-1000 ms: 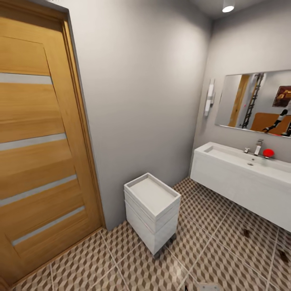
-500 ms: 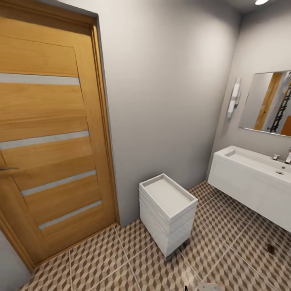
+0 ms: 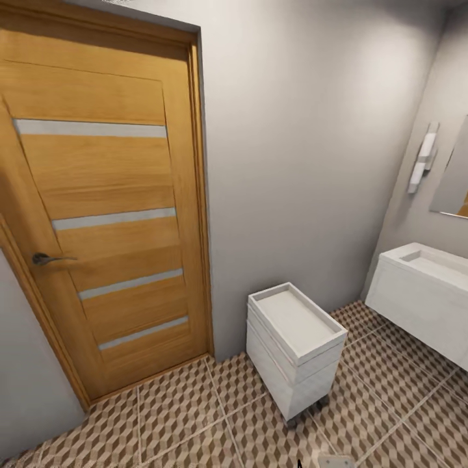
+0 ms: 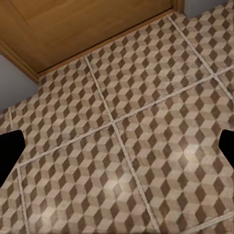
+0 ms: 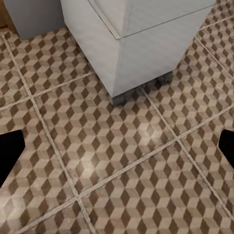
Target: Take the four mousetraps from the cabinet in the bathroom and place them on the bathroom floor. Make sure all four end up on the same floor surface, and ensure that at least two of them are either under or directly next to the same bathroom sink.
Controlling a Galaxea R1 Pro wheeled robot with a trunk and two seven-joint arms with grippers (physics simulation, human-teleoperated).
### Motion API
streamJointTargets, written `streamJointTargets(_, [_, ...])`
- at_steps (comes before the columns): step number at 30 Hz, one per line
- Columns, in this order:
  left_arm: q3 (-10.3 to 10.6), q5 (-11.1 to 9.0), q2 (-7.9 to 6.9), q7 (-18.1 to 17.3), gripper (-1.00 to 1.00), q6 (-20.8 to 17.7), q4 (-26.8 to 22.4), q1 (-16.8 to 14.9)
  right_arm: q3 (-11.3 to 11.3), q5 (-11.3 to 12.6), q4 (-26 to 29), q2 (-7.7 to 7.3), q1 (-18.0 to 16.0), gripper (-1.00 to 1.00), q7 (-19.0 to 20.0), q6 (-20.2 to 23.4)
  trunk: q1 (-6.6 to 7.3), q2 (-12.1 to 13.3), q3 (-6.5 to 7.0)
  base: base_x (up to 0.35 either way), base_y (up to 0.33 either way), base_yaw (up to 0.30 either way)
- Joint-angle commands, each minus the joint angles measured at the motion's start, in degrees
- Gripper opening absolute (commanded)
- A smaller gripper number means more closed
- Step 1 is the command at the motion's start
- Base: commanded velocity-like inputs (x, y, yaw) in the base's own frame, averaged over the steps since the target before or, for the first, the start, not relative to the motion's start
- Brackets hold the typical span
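Both pincers hang over the floor (image 3: 195,416), whose square tiles carry a brown, beige and white cube pattern with pale grout lines. In the left wrist view the left pincer (image 4: 117,146) is spread wide, its dark fingertips (image 4: 9,153) at the picture's edges, with bare tile between them and the foot of the wooden door (image 4: 83,24) beyond. In the right wrist view the right pincer (image 5: 117,146) is likewise released, holding nothing, pointed down at tile just short of the cabinet (image 5: 141,44). From the head, that cabinet (image 3: 296,348) is a small white boxy unit with stacked drawer fronts and a tray-like top, standing near the grey wall (image 3: 292,143). The sink (image 3: 426,296), a white rectangular basin on a wall-hung vanity, sits well apart to the right. The door (image 3: 104,214) has pale horizontal strips and a dark lever handle (image 3: 49,259).
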State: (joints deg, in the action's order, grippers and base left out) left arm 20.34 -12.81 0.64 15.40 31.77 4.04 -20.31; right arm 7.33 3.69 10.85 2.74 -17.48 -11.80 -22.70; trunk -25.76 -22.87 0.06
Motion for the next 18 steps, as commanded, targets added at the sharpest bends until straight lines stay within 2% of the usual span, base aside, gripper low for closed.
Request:
streamJointTargets(1, [0.5, -0.4, 0.06, 0.1, 1.0, 0.3, 0.3, -0.1, 0.5, 0.4, 0.0, -0.02, 0.0, 1.0, -0.3, -0.2, -0.02, 0.0, -0.02, 0.0, 0.0, 0.285])
streamJointTargets(12, [0.5, -0.4, 0.06, 0.2, 1.0, 0.3, 0.2, -0.1, 0.5, 0.4, 0.0, -0.09, 0.0, 1.0, -0.3, -0.2, -0.02, 0.0, -0.02, 0.0, 0.0, 0.283])
streamJointTargets(18, [0.5, -0.4, 0.01, 0.2, 1.0, 0.3, 0.2, -0.1, 0.5, 0.4, 0.0, -0.25, 0.0, 1.0, -0.3, -0.2, -0.02, 0.0, -0.02, 0.0, 0.0, 0.197])
